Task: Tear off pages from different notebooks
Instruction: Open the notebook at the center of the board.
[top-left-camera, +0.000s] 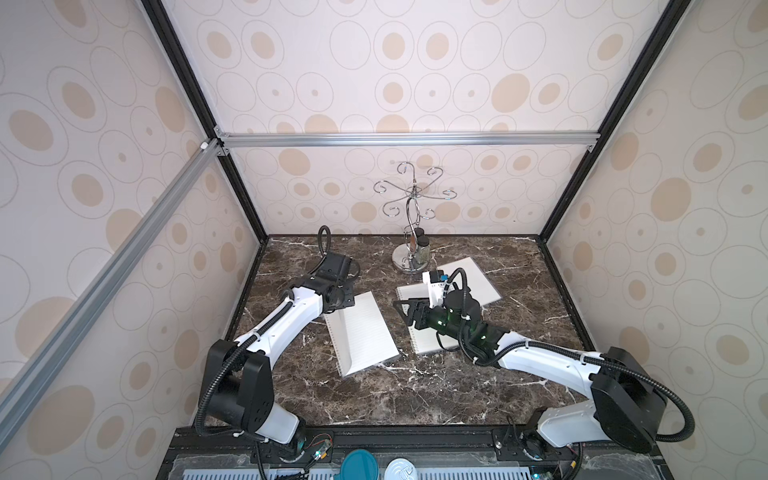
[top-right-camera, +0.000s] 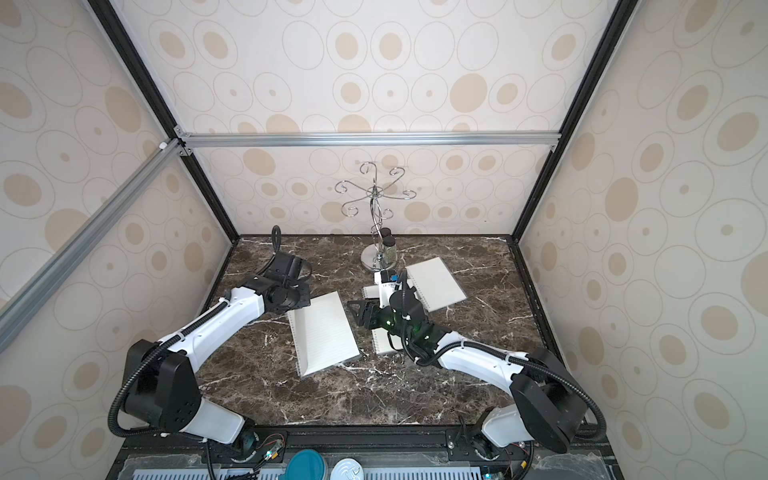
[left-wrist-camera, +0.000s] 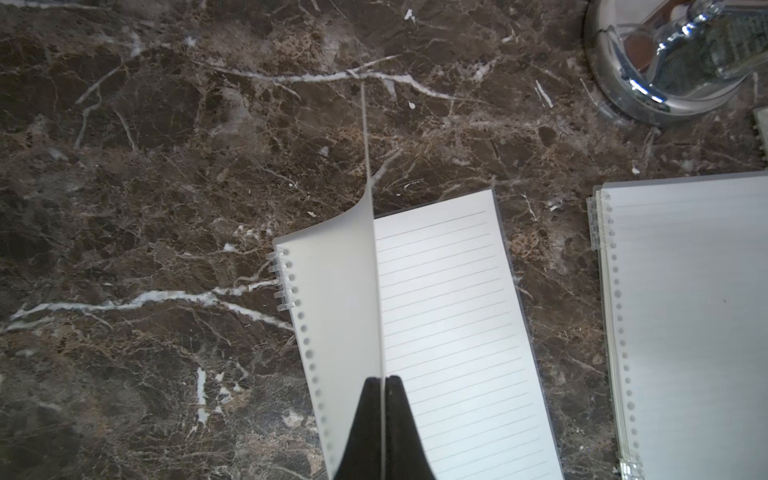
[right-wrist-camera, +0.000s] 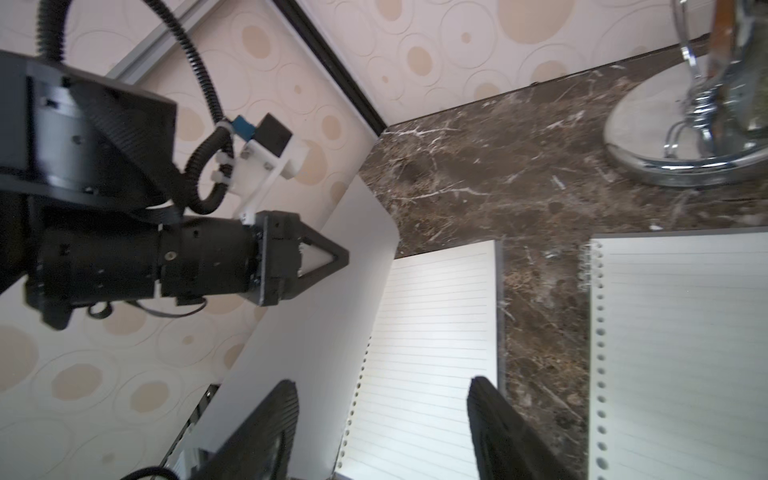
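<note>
We see a marble table (top-left-camera: 415, 395) with three notebooks: the lined notebook (top-left-camera: 365, 332) at 9 o'clock, the middle notebook (top-left-camera: 422, 343) near centre, the far notebook (top-left-camera: 478, 278) at 1 o'clock. A chrome stand (top-left-camera: 405, 259) sits at 12. From the lined notebook a frosted sheet (left-wrist-camera: 336, 291) stands upright, pinched tight by the left gripper (left-wrist-camera: 381, 380). Our right gripper (right-wrist-camera: 382, 382) hangs at its 3 o'clock, jaws spread, holding nothing

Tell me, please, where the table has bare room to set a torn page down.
Bare marble runs along the near edge between the arm bases, and right of the far notebook. Crowded: the middle, with the left notebook, middle notebook and hook stand.
</note>
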